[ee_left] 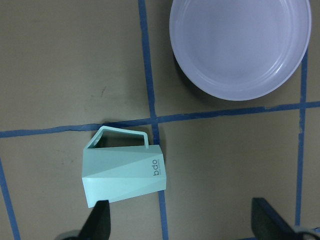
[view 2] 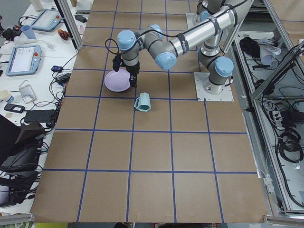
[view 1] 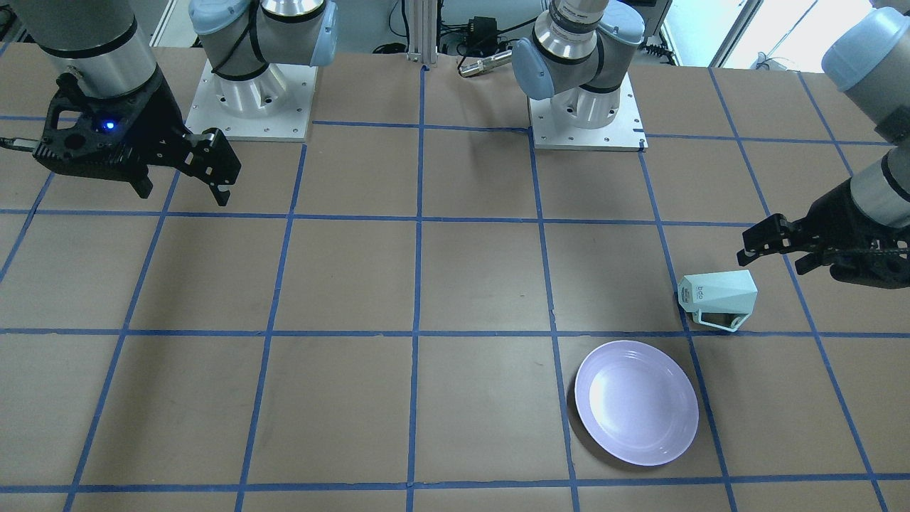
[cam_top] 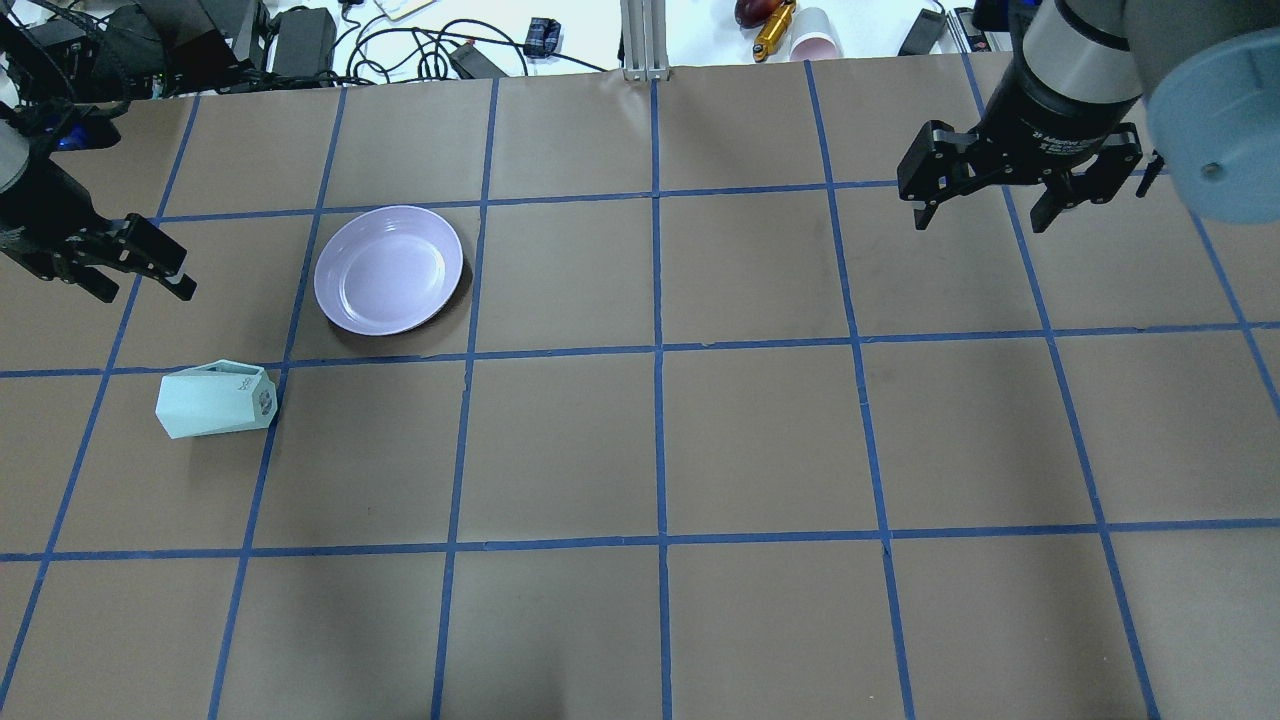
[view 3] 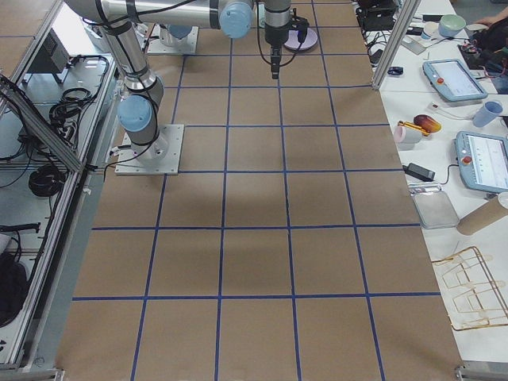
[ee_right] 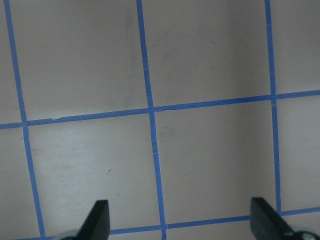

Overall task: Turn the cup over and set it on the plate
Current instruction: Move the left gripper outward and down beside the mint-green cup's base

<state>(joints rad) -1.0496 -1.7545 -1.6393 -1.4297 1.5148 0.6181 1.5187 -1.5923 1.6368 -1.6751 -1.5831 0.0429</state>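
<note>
The pale mint-green cup [cam_top: 215, 400] lies on its side on the brown table, base towards the plate and handle away from the robot. It also shows in the front view [view 1: 716, 293] and the left wrist view [ee_left: 125, 172]. The lavender plate [cam_top: 388, 270] sits empty a little beyond and to the right of it, also seen in the front view [view 1: 636, 402] and the left wrist view [ee_left: 240, 47]. My left gripper [cam_top: 147, 295] is open and empty, hovering above the table near the cup. My right gripper [cam_top: 980, 222] is open and empty, high over the far right.
The table [cam_top: 660, 440] is brown paper with a blue tape grid. The two arm bases [view 1: 249, 99] stand at the robot's edge. Cables, tablets and cups [cam_top: 815, 45] lie beyond the far edge, off the work area.
</note>
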